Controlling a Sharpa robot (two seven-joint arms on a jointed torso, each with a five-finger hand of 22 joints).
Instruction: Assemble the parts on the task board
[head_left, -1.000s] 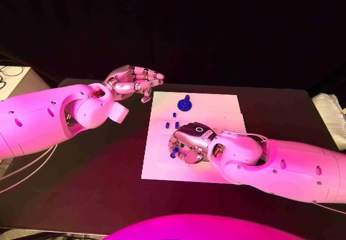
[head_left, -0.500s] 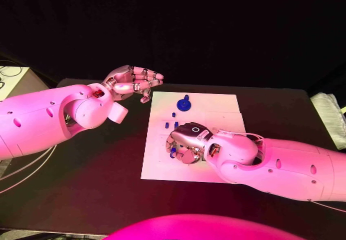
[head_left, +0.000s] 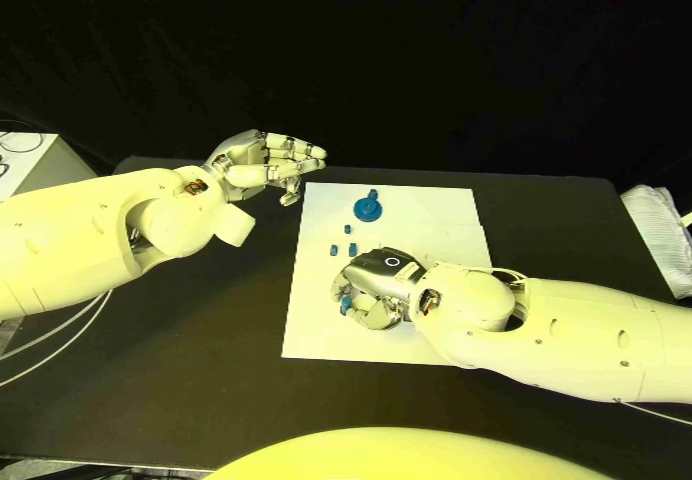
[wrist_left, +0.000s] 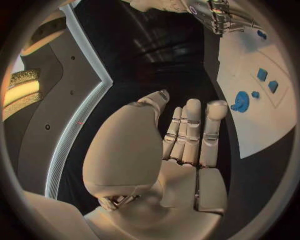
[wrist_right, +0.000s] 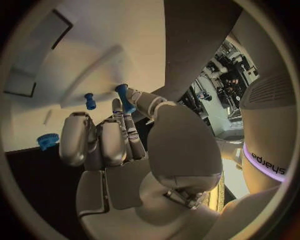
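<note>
**Over the board's near half: right hand pinching a small blue peg**

Nearest the robot, the right hand (head_left: 378, 290) hangs low over the near-middle of the task board (head_left: 433, 215), which lies on the black table (head_left: 188, 330). In the right wrist view its fingertips (wrist_right: 127, 94) pinch a small blue peg (wrist_right: 123, 97), held just above the white surface. A second blue peg (wrist_right: 90, 100) stands on the board just beside it. My reading is that the peg is about to be set down. The next move calls for standing it on the open white surface and letting it go.

From the head view the hand covers the peg and the spot beneath it, so I cannot tell how close the peg is to the surface.

Farther out, small blue parts (head_left: 343, 240) lie left of centre; their shapes are too small to make out. Beyond them a blue gear (head_left: 369, 208) sits near the far edge.

Farthest, off the board's far left corner, the left hand (head_left: 271, 160) hovers with its fingers loosely curled, holding nothing.
</note>
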